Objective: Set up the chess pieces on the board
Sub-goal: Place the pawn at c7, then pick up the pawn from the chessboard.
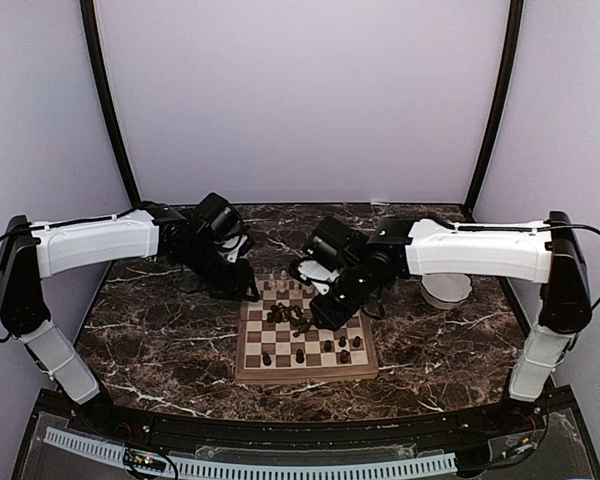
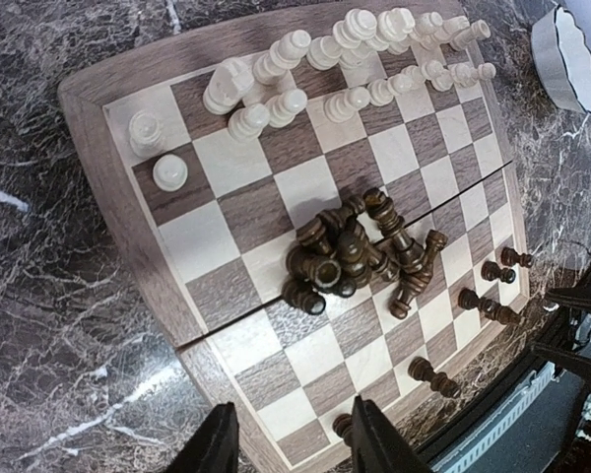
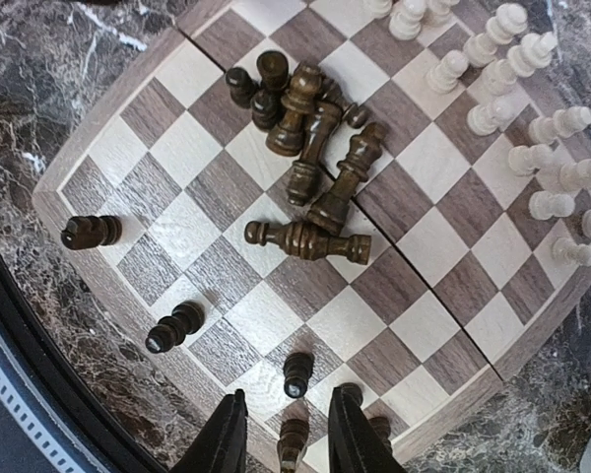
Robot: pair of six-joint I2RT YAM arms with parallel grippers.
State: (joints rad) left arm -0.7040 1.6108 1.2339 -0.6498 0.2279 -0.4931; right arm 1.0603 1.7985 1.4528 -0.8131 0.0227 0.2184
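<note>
The board point(image 1: 305, 378) lies mid-table. Cream pieces point(image 1: 283, 285) stand in rows along its far edge. A heap of fallen dark pieces point(image 1: 290, 318) lies at its centre, and a few dark pieces point(image 1: 330, 348) stand near its near edge. My left gripper point(image 1: 242, 285) hovers at the board's far left corner; in the left wrist view it point(image 2: 294, 448) is open and empty above the board's rim point(image 2: 108, 177). My right gripper point(image 3: 286, 443) is open above the near rows, with a standing dark pawn point(image 3: 293, 443) on the board below its fingers, untouched as far as I can tell.
A white scalloped bowl point(image 1: 446, 290) stands on the marble table to the right of the board, under the right arm; it also shows in the left wrist view point(image 2: 563, 59). Purple walls close in the table on three sides.
</note>
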